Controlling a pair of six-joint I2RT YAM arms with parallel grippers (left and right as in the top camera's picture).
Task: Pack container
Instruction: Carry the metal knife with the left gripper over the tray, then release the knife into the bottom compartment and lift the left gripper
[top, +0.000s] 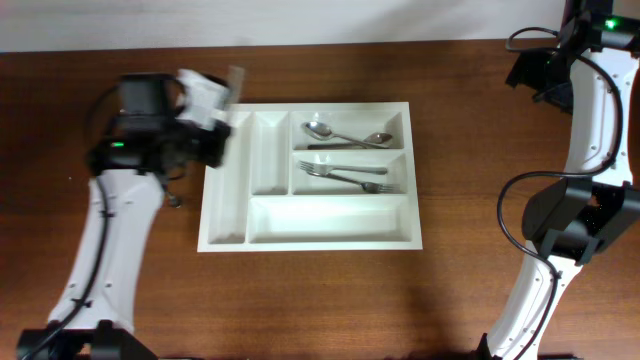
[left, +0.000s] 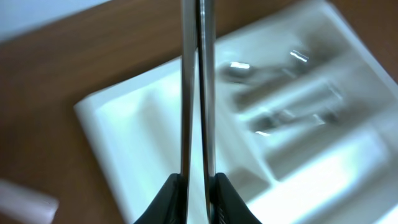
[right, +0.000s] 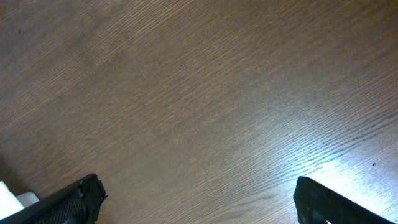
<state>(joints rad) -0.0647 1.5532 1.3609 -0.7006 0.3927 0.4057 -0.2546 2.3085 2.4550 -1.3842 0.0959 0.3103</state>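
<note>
Jaws of left gripper (top: 218, 128) drawn narrow, clamped on thin metal cutlery (top: 237, 80) jutting toward the far side, blurred from overhead. Poised at far left corner of container (top: 330, 222), over or just beside the two narrow upright compartments; exact overlap hard to tell. Container flat on table (top: 450, 300), about centre, long side running left to right. Two spoons (top: 345, 133) in far right compartment, two forks (top: 350, 175) in the one just nearer, sorted by kind. Long near compartment and both narrow left ones bare. Probably bound for one of those bare slots, keeping kinds apart. Right arm (top: 585, 120) well apart at right, clear of the work.

From left wrist: dark fingers (left: 165, 202) at bottom of frame, squeezing the cutlery from both sides. Seemingly two flat strips side by side, a sliver of gap between, running straight up the frame; knives or plain handles, cannot tell. Gripped at one end, presumably so the length can go down lengthwise into a slot. Container behind, blurred and on a slant, left compartments beneath the strips.

From right wrist: right gripper (right: 199, 202) spread wide, holding nothing. Fingertips (right: 74, 202) at both lower corners, bare wood between. Small white scrap at lower left edge, not identifiable.
</note>
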